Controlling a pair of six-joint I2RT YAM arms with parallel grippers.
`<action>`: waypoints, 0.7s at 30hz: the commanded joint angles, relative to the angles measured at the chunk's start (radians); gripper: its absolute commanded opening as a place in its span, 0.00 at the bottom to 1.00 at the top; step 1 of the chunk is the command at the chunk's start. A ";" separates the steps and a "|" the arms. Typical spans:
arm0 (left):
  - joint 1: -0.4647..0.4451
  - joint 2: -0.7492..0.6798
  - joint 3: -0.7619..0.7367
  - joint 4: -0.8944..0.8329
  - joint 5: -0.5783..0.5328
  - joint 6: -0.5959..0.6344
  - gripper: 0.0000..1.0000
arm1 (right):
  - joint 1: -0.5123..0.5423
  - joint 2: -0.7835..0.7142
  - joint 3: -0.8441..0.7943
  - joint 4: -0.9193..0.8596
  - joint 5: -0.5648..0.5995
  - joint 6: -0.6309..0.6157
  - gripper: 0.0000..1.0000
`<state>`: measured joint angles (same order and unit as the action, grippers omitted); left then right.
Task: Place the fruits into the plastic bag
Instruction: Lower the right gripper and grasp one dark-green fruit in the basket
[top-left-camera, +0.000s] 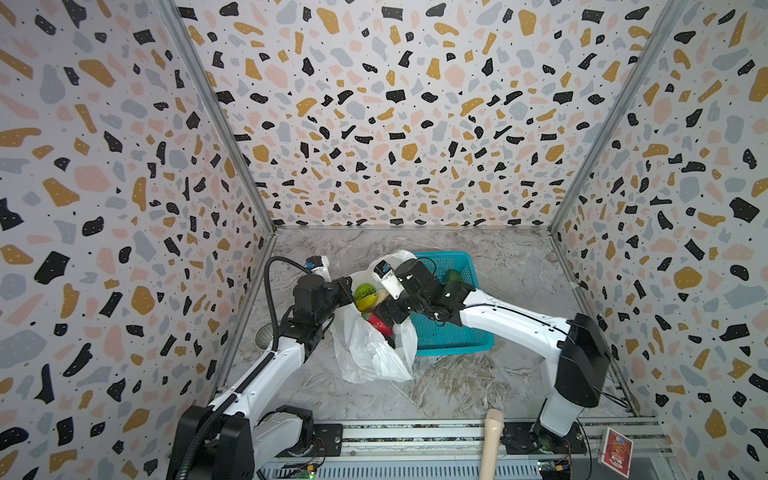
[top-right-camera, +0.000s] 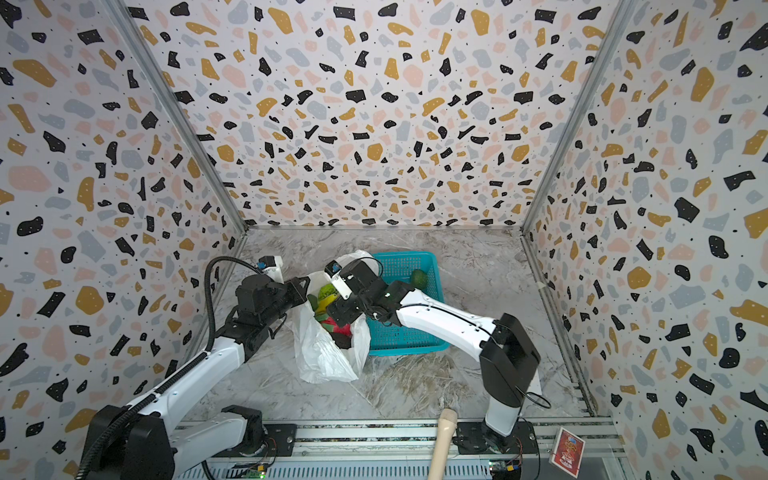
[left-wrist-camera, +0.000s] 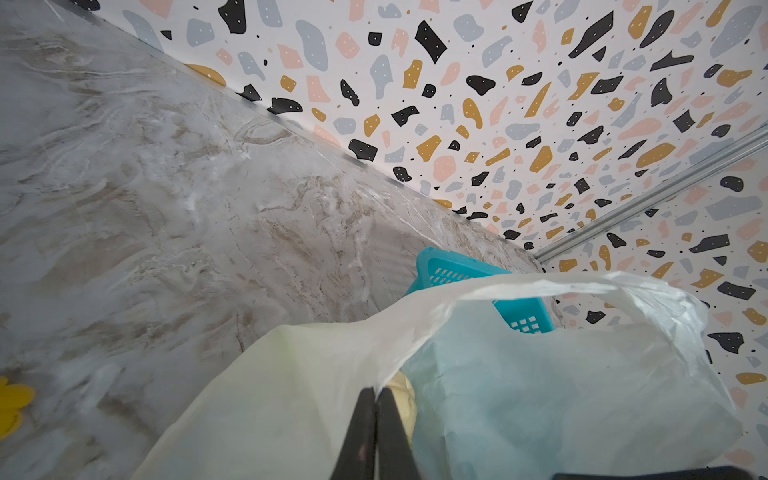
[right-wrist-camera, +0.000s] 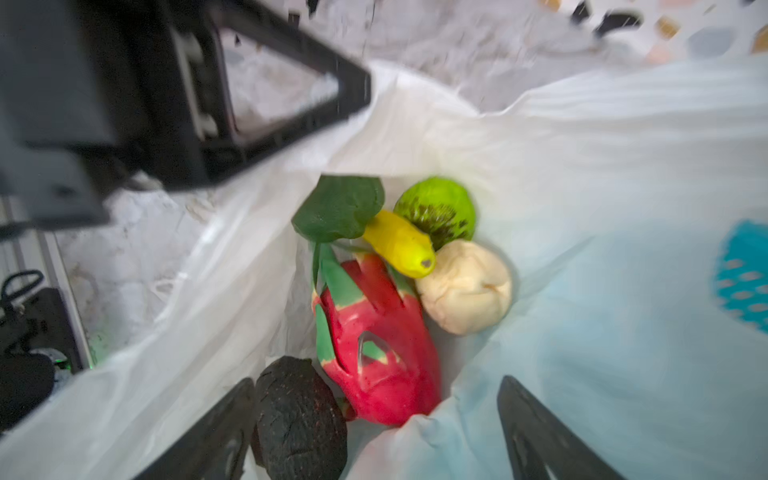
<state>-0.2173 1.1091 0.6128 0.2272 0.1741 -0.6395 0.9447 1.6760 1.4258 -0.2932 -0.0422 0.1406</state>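
Right wrist view: the right fingers (right-wrist-camera: 536, 436) stand spread over the plastic bag (right-wrist-camera: 582, 166), with the blackish oval fruit (right-wrist-camera: 299, 419) against one of them, inside beside the red fruit (right-wrist-camera: 374, 340) and banana (right-wrist-camera: 399, 245). The left fingers (left-wrist-camera: 365, 432) pinch the bag's rim, holding it open. The right arm should lift straight out without snagging the film. One green fruit (top-left-camera: 454, 276) lies in the teal basket (top-left-camera: 449, 334), beside the bag on the worktop (top-left-camera: 478, 386)

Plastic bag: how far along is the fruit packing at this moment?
Done: six fruits lie in the plastic bag: red fruit, banana, light-green ball, beige lump, dark green piece and blackish oval. In hand: the left fingers pinch the bag's rim, holding it open; the right fingers stand open over the bag, the blackish oval beside one of them. To do: one green fruit sits in the teal basket.
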 joint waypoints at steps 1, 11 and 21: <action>-0.004 -0.018 -0.014 0.040 0.003 0.005 0.00 | -0.047 -0.132 -0.037 0.130 0.066 0.015 0.91; -0.005 -0.009 -0.007 0.044 0.004 0.003 0.00 | -0.294 -0.128 -0.056 0.019 0.190 0.172 0.90; -0.004 -0.020 -0.003 0.043 0.005 0.003 0.00 | -0.391 0.212 0.157 -0.185 0.351 0.116 0.88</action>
<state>-0.2192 1.1091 0.6102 0.2302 0.1745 -0.6399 0.5621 1.8633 1.5093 -0.3775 0.2237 0.2771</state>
